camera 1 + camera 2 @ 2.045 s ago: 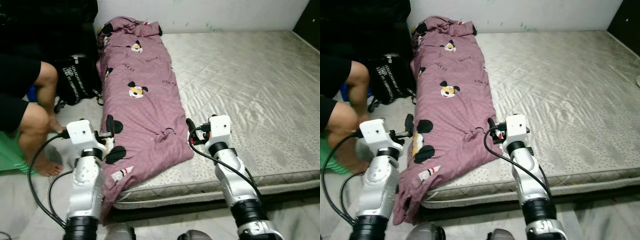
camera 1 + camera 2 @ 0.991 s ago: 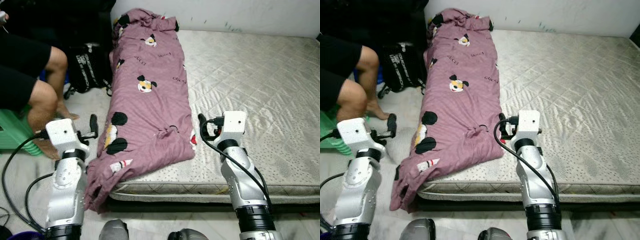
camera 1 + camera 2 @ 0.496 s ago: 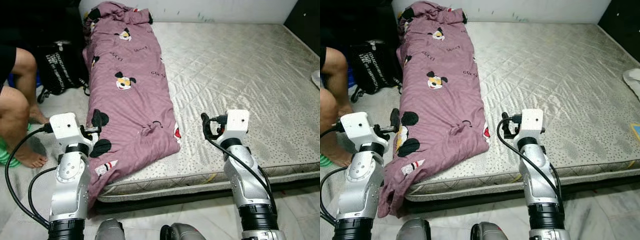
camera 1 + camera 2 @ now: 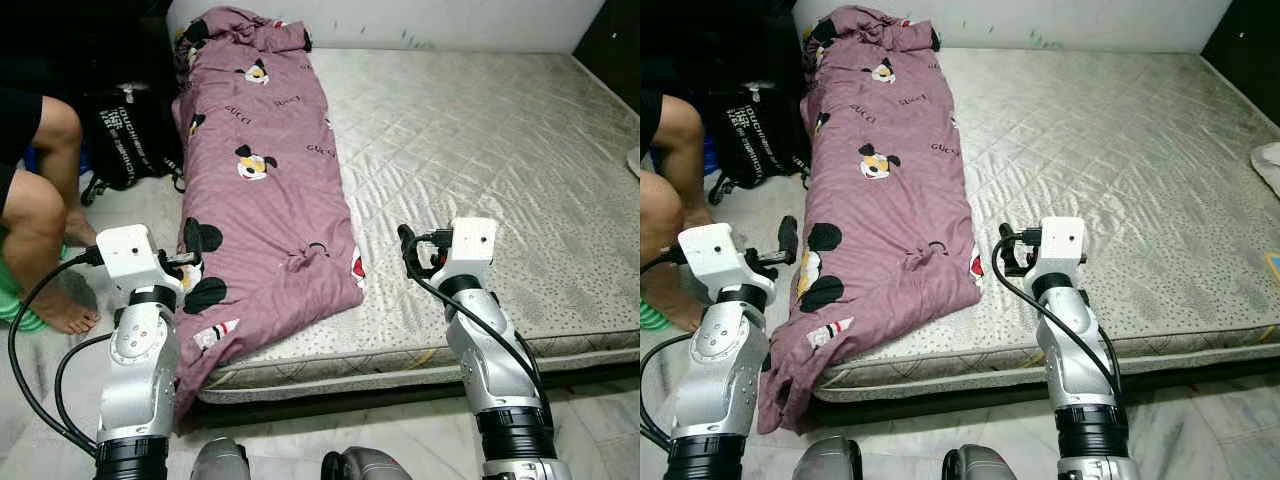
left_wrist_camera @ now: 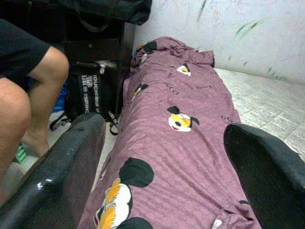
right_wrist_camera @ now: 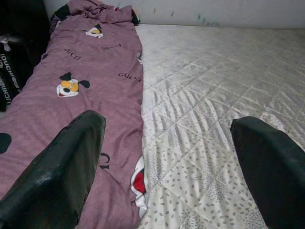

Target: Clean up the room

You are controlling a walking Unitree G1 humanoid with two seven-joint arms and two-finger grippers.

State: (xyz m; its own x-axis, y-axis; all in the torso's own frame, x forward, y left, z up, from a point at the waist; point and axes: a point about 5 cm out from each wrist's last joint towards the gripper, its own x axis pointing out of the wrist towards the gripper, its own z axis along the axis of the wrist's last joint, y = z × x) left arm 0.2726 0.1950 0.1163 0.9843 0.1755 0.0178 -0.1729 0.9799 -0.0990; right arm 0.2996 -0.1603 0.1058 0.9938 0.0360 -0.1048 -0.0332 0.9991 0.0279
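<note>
A purple blanket [image 4: 270, 190] printed with cartoon mice lies lengthwise along the left side of the bare grey mattress [image 4: 480, 150]. Its near end droops over the mattress's front left corner. My left gripper [image 4: 190, 240] is open, held at the blanket's left edge near that corner, with nothing between its fingers [image 5: 66, 167]. My right gripper [image 4: 406, 248] is open too, hovering over the mattress just right of the blanket's near end, and its fingers [image 6: 62, 171] are spread wide and empty.
A person sits at the left with bare legs [image 4: 40, 190] and feet on the floor. A black bag [image 4: 135, 135] stands between the person and the bed. A white item [image 4: 633, 160] lies at the mattress's right edge. A wall runs behind the bed.
The whole view has swung left and right as the robot shifts before the bed. Both grippers stay open and raised near the front edge. The blanket lies as before.
</note>
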